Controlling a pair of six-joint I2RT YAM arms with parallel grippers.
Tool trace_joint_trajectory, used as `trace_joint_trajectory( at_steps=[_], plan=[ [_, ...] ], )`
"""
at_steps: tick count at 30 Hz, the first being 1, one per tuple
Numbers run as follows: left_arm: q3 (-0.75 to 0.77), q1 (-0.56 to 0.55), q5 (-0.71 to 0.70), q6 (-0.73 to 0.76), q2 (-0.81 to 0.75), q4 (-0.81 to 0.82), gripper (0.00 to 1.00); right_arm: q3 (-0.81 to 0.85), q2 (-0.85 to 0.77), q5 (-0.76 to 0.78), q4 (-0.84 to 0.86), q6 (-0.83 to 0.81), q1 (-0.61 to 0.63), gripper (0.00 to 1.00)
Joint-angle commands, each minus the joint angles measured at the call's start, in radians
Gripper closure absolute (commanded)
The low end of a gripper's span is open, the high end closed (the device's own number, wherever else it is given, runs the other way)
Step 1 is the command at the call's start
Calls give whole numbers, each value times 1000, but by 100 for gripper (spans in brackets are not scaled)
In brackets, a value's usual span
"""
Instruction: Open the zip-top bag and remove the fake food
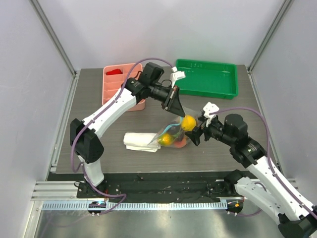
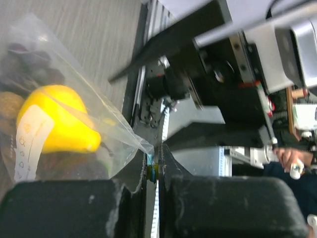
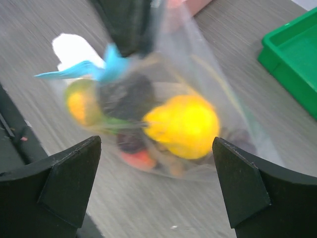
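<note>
While my left pincer (image 1: 179, 113) is clamped on the top edge of the zip-top bag (image 1: 171, 134), the pouch hangs from it over the middle of the table (image 1: 99, 148), just beside a folded white cloth (image 1: 140, 141). The fake food (image 3: 163, 124) sits inside it: a yellow fruit (image 3: 183, 126) uppermost, an orange piece (image 3: 79, 104) lower down, dark grapes (image 3: 126, 96), a red bit (image 3: 136, 158) at the bottom and a sliver of green. My right pincer (image 3: 156, 148) stands spread wide, gripping nothing, its fingers on either side of the bag and close to it.

At the back, a pink tray (image 1: 111, 94) holds flat red pieces (image 1: 114, 72); a green tray (image 1: 208, 94) lies to its right.

My right wrist view is blurred, so the blue zip strip (image 3: 106, 67) shows only as a smear, and I cannot tell whether the bag is zipped or whether its bottom touches the table. The brown pieces are too vague to name.

Grey wood-grain surface, with plain white walls (image 1: 148, 29) around it.
</note>
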Motion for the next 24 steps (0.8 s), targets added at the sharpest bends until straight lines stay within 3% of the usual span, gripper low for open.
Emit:
trace_joint_trajectory(
  at_steps=[1, 3, 6, 10, 15, 24],
  plan=[
    [61, -2, 116, 172, -26, -185, 100, 54, 64, -77, 26, -226, -47, 0],
    [61, -2, 125, 223, -23, -212, 100, 75, 90, -115, 27, -265, -102, 0],
    [93, -2, 174, 286, -6, -279, 100, 116, 154, -316, 8, -392, -213, 0],
    [134, -2, 193, 350, 7, -341, 100, 218, 254, -384, -25, -507, -234, 0],
    [150, -2, 199, 418, 26, -417, 100, 420, 438, -589, -334, -756, -251, 2],
    [127, -2, 220, 369, 18, -375, 100, 417, 464, -731, -344, -742, -204, 1]
  ],
)
